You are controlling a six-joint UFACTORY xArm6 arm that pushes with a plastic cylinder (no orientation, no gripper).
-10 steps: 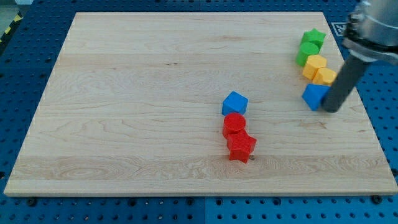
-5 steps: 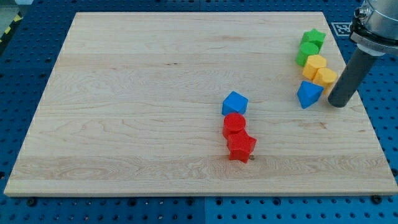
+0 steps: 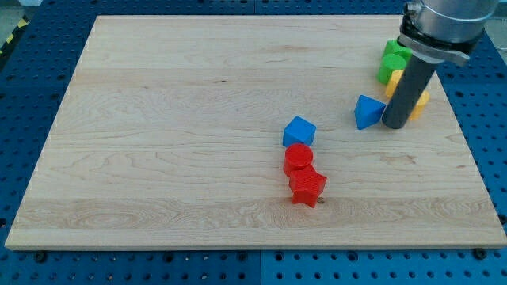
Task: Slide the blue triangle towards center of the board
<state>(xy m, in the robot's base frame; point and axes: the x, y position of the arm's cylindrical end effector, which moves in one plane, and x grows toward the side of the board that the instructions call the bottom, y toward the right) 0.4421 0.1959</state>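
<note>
The blue triangle (image 3: 367,111) lies on the wooden board (image 3: 174,119) right of the middle. My tip (image 3: 394,125) stands right against the triangle's right side. The dark rod rises from there toward the view's top right and hides part of the yellow blocks.
A blue block (image 3: 299,131) sits near the board's middle, with a red round block (image 3: 299,157) and a red star (image 3: 307,187) touching in a line below it. At the right edge are green blocks (image 3: 391,62) and yellow blocks (image 3: 417,99), partly hidden by the rod.
My tip has swung from the triangle's right toward the view's left. The blue triangle has slid left, away from the yellow blocks.
</note>
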